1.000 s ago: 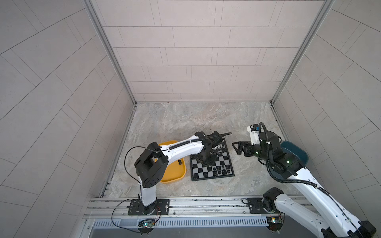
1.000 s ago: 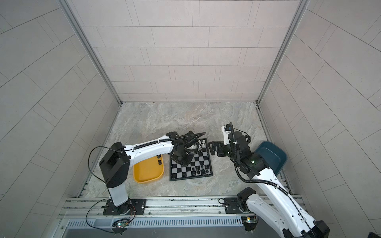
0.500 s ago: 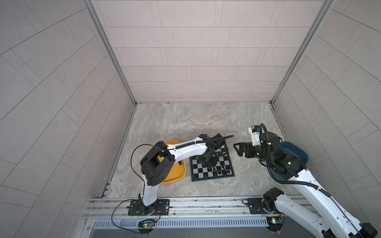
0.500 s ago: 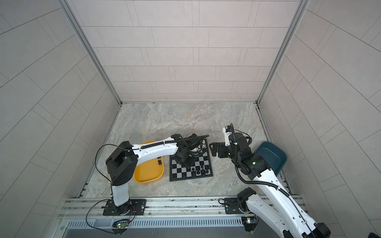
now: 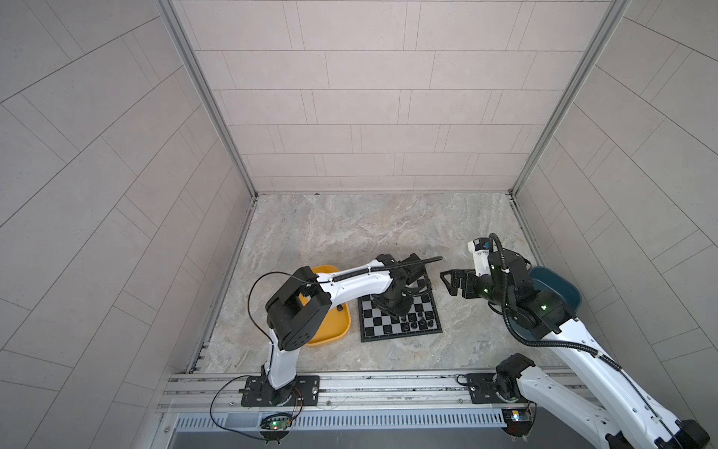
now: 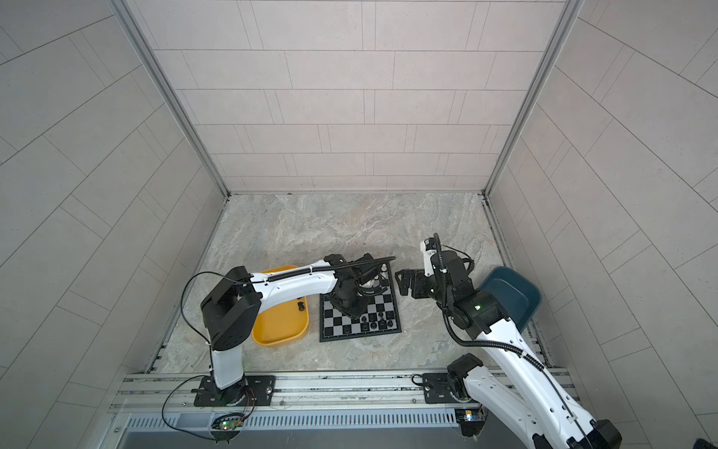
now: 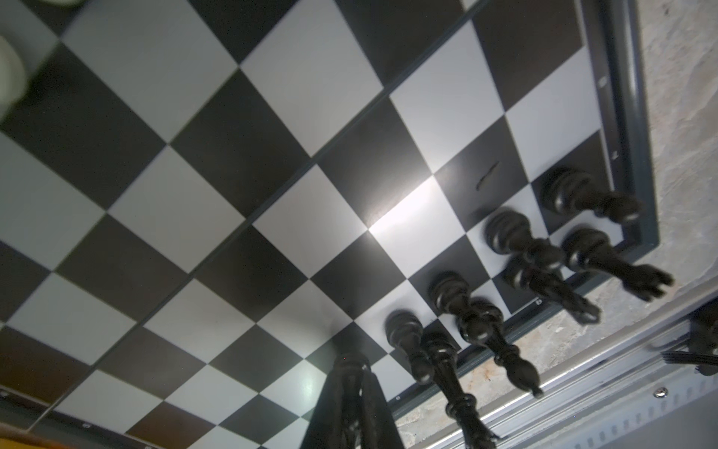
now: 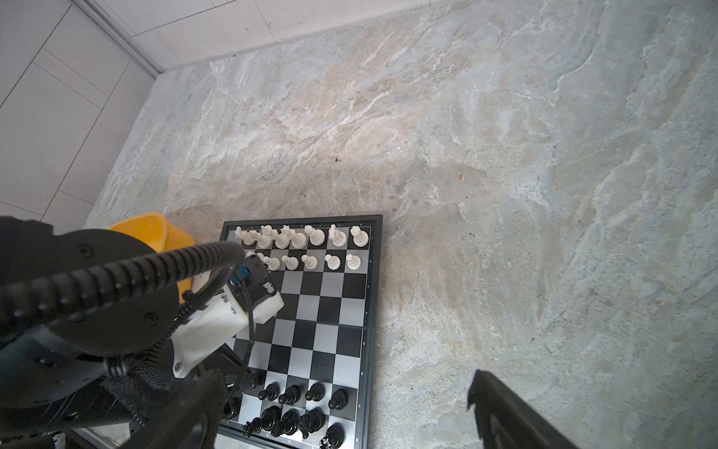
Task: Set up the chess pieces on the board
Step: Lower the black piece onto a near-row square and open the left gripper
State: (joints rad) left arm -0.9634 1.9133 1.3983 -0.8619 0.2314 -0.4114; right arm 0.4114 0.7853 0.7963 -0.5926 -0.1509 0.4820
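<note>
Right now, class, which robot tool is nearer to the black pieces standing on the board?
Left. The left tool, shut on another black piece, is over the board beside the standing black pieces; the right tool, open, is off the board near its far right corner.

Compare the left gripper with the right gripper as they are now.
The left gripper has its jaws closed on what looks like a black piece. The right gripper has its jaws wide open and holds nothing. The left gripper is low over the board, at its black end. The right gripper is held higher, off to the board's side. Both are black, two-fingered grippers.
</note>
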